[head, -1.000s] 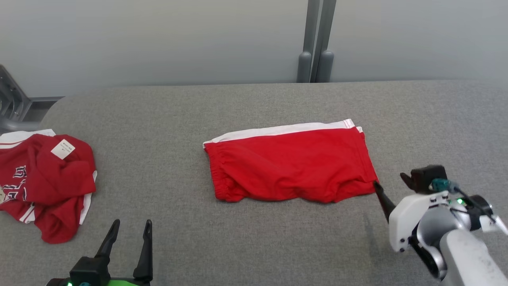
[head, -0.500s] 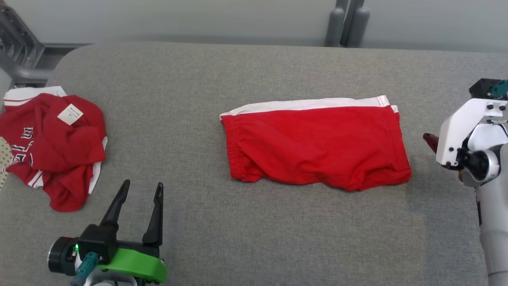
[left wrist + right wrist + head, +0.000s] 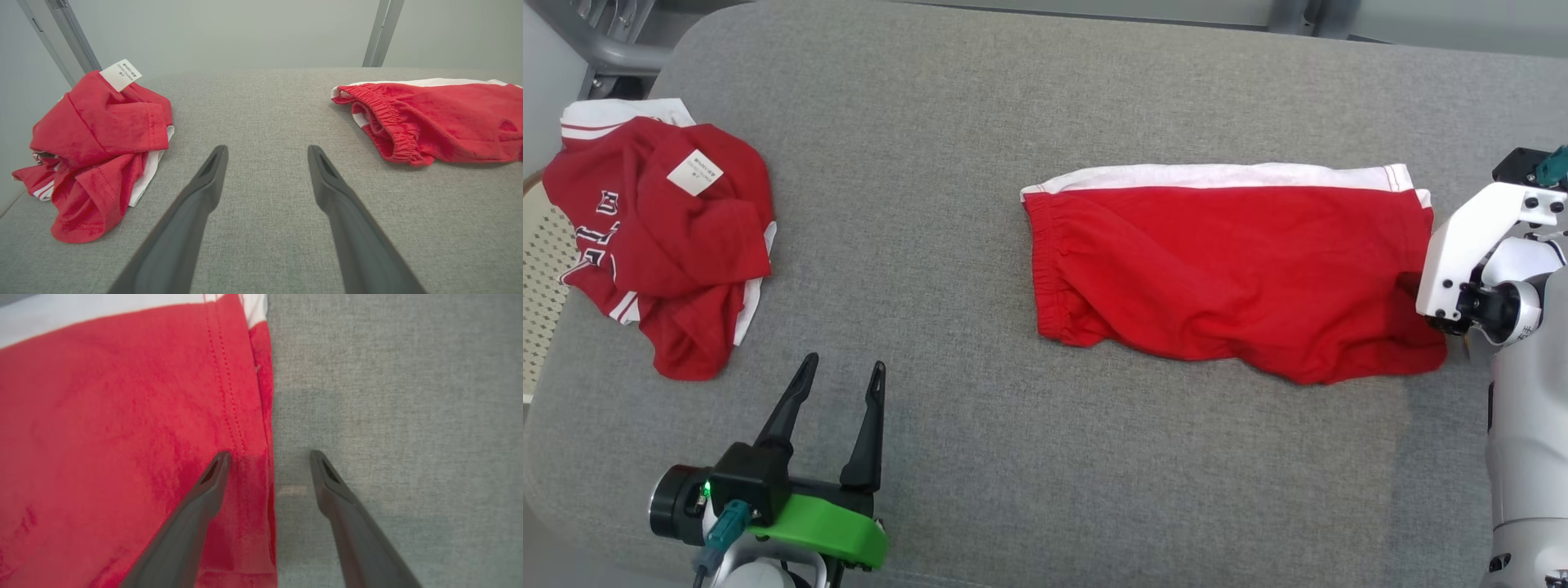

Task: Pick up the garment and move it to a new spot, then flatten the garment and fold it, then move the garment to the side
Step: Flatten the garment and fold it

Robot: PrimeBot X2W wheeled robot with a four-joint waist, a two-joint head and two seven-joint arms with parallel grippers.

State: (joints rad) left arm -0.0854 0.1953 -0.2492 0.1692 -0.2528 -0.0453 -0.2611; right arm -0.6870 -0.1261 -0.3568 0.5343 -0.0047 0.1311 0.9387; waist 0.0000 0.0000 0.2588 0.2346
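Garment [image 3: 1225, 269]: red shorts with a white band, lying folded and fairly flat on the grey bench [image 3: 980, 98].

Right gripper [image 3: 267, 457] was at the garment's stitched hem end, open wide and holding nothing. One finger was over the red cloth and the other over bare bench just beside the hem. Could not tell whether the tips touched the cloth.

Left gripper [image 3: 844, 365] was well apart from the garment, off its elastic waistband end. It was open and empty.

Judged step: taking hold of the hem end to shift the folded garment aside. To do it well:
- get one finger under every layer at the hem
- close squarely across the double stitching
- keep the cloth low and slide it so the fold does not open

A crumpled red jersey [image 3: 662, 237] lay well beyond the garment's waistband end.

Writing: the jersey had a white tag [image 3: 694, 171] with print too small to read, and white block letters [image 3: 600, 237] partly hidden in folds, so no word could be made out. No brand seen on the garment.
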